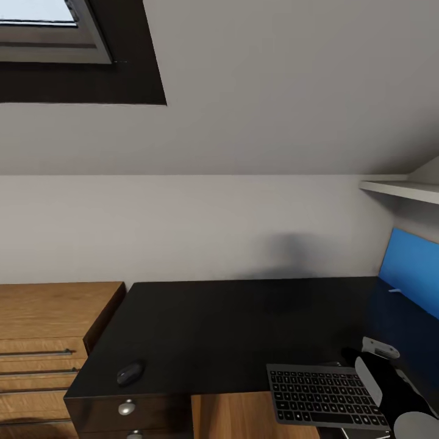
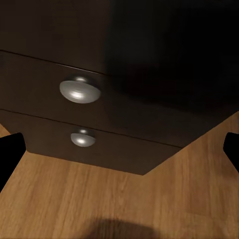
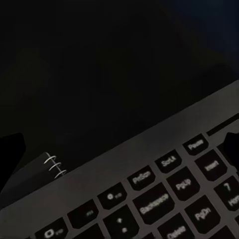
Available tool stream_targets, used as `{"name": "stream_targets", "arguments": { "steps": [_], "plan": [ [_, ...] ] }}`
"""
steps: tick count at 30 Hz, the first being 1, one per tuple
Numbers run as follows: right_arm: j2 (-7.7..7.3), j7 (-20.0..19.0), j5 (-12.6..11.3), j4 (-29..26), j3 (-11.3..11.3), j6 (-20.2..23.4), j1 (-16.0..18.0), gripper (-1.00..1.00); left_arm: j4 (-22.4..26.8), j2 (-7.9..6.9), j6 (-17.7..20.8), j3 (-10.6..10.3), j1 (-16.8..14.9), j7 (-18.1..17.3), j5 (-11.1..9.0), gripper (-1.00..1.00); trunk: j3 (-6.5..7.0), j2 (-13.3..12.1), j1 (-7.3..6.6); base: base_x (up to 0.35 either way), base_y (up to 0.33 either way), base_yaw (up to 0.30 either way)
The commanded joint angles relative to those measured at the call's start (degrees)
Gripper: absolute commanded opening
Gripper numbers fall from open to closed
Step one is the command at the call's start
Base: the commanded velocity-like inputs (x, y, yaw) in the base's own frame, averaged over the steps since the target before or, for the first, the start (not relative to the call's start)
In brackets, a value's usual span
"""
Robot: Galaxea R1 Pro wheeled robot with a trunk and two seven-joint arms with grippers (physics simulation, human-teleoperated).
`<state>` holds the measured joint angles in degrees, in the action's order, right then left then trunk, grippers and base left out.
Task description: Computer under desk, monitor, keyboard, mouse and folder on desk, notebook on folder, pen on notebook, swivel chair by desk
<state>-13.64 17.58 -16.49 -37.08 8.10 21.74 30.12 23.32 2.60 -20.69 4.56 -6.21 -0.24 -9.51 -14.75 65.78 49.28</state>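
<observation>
One counter (image 1: 231,317), black, L-shaped, against the pale wall. On it: one mouse (image 1: 130,372) near the front left corner, well apart from one keyboard (image 1: 326,396), which lies at the front right with its near edge overhanging the counter's inner edge. One monitor with a blue screen (image 1: 410,268) stands at the far right, over the counter's side wing. My right arm reaches in at the lower right, its end effector (image 1: 379,349) over the far edge of the keyboard's right part — from the head view I cannot tell whether it is spread or closed.

Right wrist view: the keyboard (image 3: 164,199) close below, and one spiral-bound dark notebook (image 3: 42,172) just beside its far edge, on the counter; whether they touch I cannot tell.

Left wrist view: two round silver knobs (image 2: 79,89) on two drawer fronts, wood floor (image 2: 149,204) below. My left fingers (image 2: 10,152) sit at opposite frame edges — spread wide, holding nothing.

One wooden dresser (image 1: 42,341) stands to the counter's left.
</observation>
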Motion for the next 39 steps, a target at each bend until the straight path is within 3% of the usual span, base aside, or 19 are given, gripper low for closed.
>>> {"name": "stream_targets", "arguments": {
  "steps": [1,22,28,39],
  "plan": [
    [-0.01,0.4,-0.6,-0.1,-0.1,0.2,0.0,1.0,0.0,0.04,-0.1,0.2,0.0,0.0,-0.1,1.0,-0.08,0.0,0.0,0.0,0.0,0.0],
    [0.02,3.3,-0.6,-0.1,-0.1,0.3,0.0,1.0,0.0,-0.05,-0.2,0.2,0.0,-0.1,-0.1,1.0,-0.08,0.0,0.0,-0.036,0.037,0.0],
    [0.03,3.1,-0.6,0.0,-0.1,0.3,0.0,1.0,0.0,-0.04,-0.1,0.2,0.0,0.0,-0.2,1.0,-1.15,2.5,1.32,0.0,0.0,0.0],
    [0.81,2.5,-0.6,0.0,-0.1,0.1,0.0,1.0,0.0,-0.05,-0.2,0.2,0.0,0.0,-0.1,1.0,-1.15,2.5,1.32,0.0,0.0,0.0]
  ]
}}
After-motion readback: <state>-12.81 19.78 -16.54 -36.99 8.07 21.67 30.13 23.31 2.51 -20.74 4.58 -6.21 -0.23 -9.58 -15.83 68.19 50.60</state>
